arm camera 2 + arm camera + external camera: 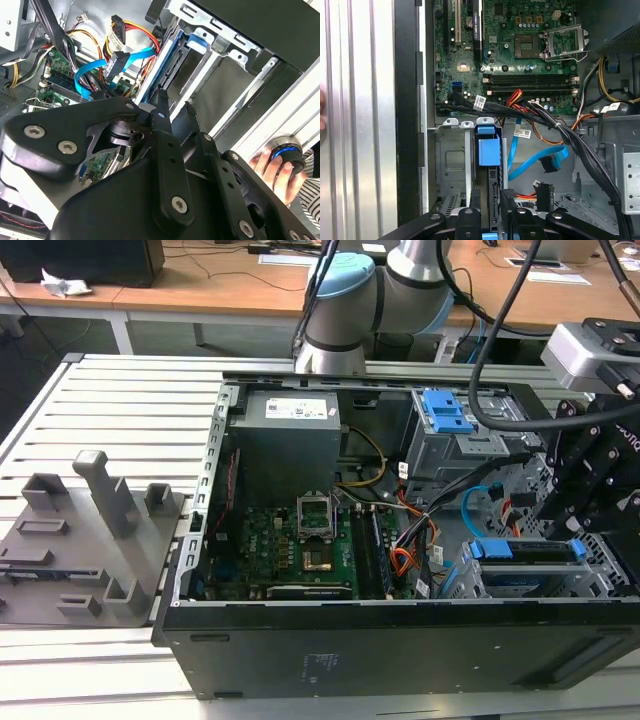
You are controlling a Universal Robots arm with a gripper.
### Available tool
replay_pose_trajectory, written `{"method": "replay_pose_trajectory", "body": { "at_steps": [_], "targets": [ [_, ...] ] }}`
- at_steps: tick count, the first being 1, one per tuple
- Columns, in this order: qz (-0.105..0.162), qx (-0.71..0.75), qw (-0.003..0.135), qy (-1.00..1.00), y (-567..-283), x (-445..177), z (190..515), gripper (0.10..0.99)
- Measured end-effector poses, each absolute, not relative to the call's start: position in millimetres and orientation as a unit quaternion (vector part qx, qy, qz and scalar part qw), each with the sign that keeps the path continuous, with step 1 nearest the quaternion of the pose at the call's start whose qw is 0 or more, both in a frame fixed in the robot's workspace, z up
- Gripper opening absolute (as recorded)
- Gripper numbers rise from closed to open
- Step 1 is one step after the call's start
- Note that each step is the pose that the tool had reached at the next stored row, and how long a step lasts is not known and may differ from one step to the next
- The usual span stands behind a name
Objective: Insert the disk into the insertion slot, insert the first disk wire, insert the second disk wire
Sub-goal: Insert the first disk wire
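The disk (489, 150) stands on edge in the insertion slot (451, 165) of the silver cage, its blue bracket (525, 550) showing along the top. My gripper (491, 200) straddles the disk's near end, open, with a small gap beside one finger. In the exterior view the gripper (580, 530) hangs at the right end of the disk. The first disk wire (545, 195), orange, red and black with a black plug, lies loose beside the cage. The second disk wire (536, 165), a light-blue looped cable with a dark plug, hangs free near it; it also shows in the second wrist view (95, 70).
Thick black cables (570, 140) cross from the motherboard (530, 45) past the cage. A taller grey bay with a blue latch (445, 415) stands behind. A grey fixture plate (85, 540) lies at the exterior view's left. A person's hand (272, 167) rests on a round device outside the case.
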State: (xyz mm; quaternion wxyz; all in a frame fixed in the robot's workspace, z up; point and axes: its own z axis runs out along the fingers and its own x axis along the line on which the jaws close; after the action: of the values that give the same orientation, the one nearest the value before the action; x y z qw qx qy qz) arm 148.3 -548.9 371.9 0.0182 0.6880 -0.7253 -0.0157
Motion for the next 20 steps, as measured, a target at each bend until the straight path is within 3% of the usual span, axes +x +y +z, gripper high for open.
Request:
{"method": "replay_pose_trajectory", "body": {
  "at_steps": [12, 20],
  "targets": [
    [-0.016, 0.688, 0.018, -0.725, -546, 148, 381, 0.302],
    [-0.015, 0.688, 0.019, -0.725, -525, 148, 381, 0.302]
  ]
}}
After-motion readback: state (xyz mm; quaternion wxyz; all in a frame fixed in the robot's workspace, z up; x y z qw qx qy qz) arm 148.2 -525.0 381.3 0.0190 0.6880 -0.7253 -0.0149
